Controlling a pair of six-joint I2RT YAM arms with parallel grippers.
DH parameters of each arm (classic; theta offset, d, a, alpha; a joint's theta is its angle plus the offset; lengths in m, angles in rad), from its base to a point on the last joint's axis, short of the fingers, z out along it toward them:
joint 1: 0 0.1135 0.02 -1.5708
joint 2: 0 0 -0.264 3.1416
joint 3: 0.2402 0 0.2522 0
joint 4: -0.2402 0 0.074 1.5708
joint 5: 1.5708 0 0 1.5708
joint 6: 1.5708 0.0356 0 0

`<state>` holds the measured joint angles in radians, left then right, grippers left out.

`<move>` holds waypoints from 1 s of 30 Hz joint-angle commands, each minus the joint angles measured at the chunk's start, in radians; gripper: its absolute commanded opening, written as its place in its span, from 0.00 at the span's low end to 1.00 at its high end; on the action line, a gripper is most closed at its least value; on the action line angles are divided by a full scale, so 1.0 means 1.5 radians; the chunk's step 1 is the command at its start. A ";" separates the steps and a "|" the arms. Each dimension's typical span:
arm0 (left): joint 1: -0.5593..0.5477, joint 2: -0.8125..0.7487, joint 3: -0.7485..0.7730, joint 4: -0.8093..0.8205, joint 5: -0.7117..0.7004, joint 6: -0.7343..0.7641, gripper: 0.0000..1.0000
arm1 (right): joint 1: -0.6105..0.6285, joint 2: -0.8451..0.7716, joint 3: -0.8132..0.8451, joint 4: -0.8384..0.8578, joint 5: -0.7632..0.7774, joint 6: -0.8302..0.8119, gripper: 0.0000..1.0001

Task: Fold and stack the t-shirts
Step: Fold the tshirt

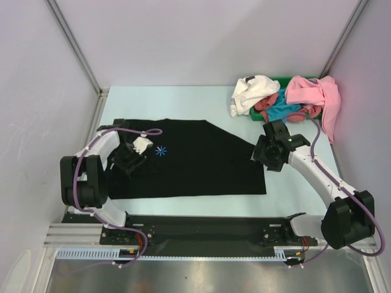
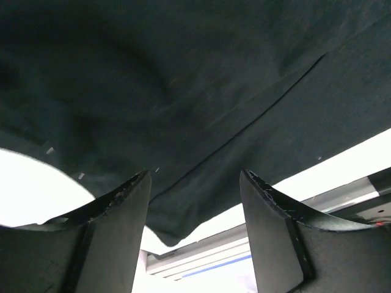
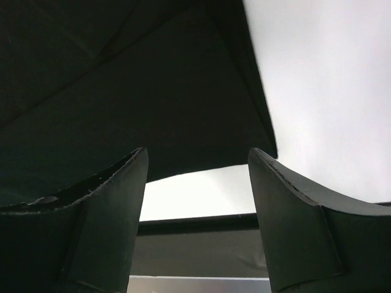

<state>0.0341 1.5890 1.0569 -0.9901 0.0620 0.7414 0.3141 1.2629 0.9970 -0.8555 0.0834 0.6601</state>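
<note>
Now the black t-shirt [image 1: 201,162] lies spread flat on the desk [image 1: 183,104]; the left fingers [image 2: 125,210], partly open and empty, hover over its left part, the right fingers [image 3: 125,189], likewise open and empty, over its right edge.

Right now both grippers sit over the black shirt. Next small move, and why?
Probably lower both and pinch the cloth. The left gripper and right gripper are open, nothing held, and the black shirt lies spread flat; an edge of it shows between each pair of fingers, so a grasp seems due before any fold.
</note>
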 commanded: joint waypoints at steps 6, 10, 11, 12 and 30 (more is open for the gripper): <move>-0.057 0.067 0.023 0.055 0.026 -0.024 0.54 | 0.038 0.022 -0.031 0.049 -0.006 0.024 0.72; -0.077 0.078 0.020 0.073 0.018 -0.036 0.30 | 0.037 0.009 -0.036 0.053 -0.001 0.026 0.72; -0.080 0.077 0.021 0.077 0.017 -0.040 0.27 | 0.037 0.007 -0.037 0.054 0.001 0.026 0.72; -0.084 0.078 0.023 0.080 0.018 -0.043 0.19 | 0.038 0.006 -0.038 0.055 0.001 0.027 0.72; -0.092 0.160 0.211 0.113 -0.005 -0.071 0.00 | 0.037 0.040 -0.040 0.078 -0.012 0.015 0.72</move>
<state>-0.0944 1.7779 1.3197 -0.8516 0.0570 0.6533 0.3683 1.3083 0.9348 -0.7639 0.0704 0.6868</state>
